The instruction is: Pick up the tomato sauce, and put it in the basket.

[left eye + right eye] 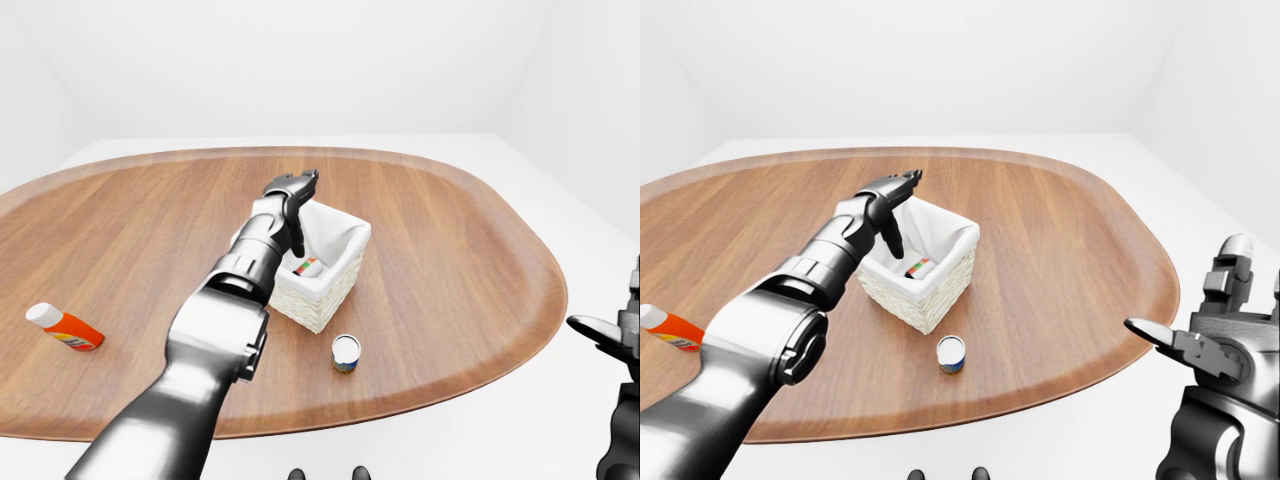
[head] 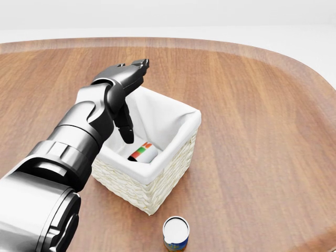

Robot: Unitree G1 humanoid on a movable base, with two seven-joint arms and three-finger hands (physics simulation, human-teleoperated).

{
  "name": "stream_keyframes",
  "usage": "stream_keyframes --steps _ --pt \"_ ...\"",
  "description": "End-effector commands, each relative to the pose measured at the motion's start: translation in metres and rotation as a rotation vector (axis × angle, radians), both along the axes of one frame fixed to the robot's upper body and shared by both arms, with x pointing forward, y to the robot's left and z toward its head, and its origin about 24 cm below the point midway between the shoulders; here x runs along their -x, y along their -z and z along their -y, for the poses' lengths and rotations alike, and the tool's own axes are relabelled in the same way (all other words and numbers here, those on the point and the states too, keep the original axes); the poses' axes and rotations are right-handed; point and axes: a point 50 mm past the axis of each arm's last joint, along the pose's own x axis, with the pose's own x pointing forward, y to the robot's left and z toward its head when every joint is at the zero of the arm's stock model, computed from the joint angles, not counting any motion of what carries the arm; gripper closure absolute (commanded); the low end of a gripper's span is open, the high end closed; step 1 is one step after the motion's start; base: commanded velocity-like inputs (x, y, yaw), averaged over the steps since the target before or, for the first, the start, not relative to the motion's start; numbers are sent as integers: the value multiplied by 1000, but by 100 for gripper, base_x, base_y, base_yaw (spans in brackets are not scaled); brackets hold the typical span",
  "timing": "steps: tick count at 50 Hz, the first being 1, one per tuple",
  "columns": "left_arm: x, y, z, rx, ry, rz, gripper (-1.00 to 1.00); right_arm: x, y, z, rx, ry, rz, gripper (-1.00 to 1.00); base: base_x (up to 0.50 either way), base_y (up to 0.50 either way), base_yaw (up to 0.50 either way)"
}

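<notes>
Oval wooden table [image 1: 450, 250] in a white-walled, white-floored room.

- No words, brands or numbers can be read anywhere.
- The tomato sauce [image 2: 142, 153] in the basket [image 2: 173, 173] shows only red, white and green label bands.
- The can [image 2: 175, 234] and the orange bottle [image 1: 65, 327] carry labels too small to read.

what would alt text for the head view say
The robot's left hand hovers open over a white woven basket on a wooden table, with a tomato sauce can lying inside the basket. A small upright can stands on the table below the basket.
</notes>
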Motion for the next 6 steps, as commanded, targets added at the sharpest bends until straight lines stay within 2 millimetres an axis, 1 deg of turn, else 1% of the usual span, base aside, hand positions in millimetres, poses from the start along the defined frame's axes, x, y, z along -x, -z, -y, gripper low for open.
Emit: stream_keyframes --steps 1,6 --pt "0 0 -1 -1 -2 -1 -100 1 -1 -1 2 1 2 -100 0 0 0" --pt "0 -1 -1 -2 -3 4 -100 0 0 -1 1 -1 -2 -100 0 0 0"
